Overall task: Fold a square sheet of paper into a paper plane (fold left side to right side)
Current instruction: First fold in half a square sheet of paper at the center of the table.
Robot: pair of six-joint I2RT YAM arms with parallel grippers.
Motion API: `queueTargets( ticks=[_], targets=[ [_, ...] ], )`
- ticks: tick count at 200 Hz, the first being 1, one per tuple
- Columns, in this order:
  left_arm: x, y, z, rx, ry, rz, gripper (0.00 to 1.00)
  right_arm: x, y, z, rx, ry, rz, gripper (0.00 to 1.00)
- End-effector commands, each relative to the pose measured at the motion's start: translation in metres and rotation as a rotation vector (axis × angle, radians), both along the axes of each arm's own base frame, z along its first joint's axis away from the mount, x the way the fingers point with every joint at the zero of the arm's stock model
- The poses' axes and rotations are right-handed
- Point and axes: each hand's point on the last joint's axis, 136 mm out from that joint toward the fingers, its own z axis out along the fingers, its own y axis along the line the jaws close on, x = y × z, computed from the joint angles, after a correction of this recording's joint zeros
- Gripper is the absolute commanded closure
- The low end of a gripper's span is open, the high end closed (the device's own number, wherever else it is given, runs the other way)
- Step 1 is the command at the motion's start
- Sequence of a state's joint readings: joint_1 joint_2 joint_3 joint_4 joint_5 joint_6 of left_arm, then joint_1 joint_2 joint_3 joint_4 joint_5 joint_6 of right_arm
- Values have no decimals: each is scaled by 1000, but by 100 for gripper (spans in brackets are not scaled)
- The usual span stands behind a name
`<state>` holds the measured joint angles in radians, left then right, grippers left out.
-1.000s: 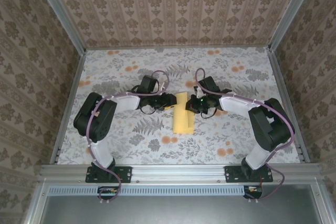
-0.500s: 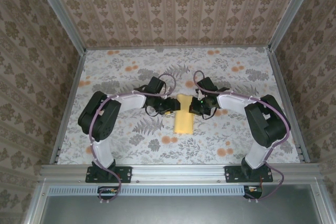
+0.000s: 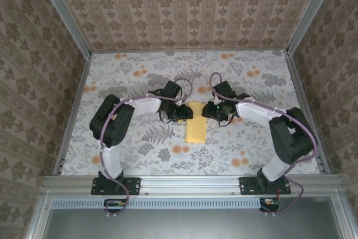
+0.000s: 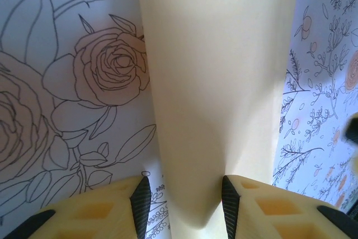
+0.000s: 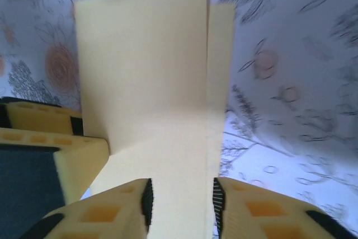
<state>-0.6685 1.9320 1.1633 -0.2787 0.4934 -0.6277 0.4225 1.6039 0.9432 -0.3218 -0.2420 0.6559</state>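
The square sheet of paper lies folded into a narrow pale-yellow oblong on the flowered cloth at mid-table. My left gripper is at its upper left edge, and my right gripper faces it from the upper right edge. In the left wrist view the paper bulges up in a rounded fold between the open left gripper; the left pad stands clear of it. In the right wrist view the layered paper runs under the open right gripper, with the left gripper's yellow fingers at its left.
The flowered tablecloth covers the table, which is walled on three sides by patterned panels. A metal rail runs along the near edge with both arm bases on it.
My right gripper has opened from shut. The left arm has come down onto the paper's edge. The paper's visible strip looks shorter than before.
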Motion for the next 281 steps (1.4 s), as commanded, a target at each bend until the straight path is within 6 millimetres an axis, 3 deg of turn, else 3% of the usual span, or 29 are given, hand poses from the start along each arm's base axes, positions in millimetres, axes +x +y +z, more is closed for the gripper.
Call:
queueTargets(
  ticks=[1,24,31,68,281],
  targets=[
    [-12,6,-19,84,27,-42,58,1,-37,18,-89,-89,-104,54],
    [-15,6,-22,112,26,-73,58,-1,-58,25,-100,-136,-177,42],
    [-16,6,-23,119,29,-77,58,-1,-62,36,-84,-170,-191,40],
    [-17,4,-25,139,31,-95,58,-6,-74,38,-86,-176,-223,34],
    [-31,-4,-46,241,71,-152,54,-8,-58,26,-16,-134,-178,33]
  ],
)
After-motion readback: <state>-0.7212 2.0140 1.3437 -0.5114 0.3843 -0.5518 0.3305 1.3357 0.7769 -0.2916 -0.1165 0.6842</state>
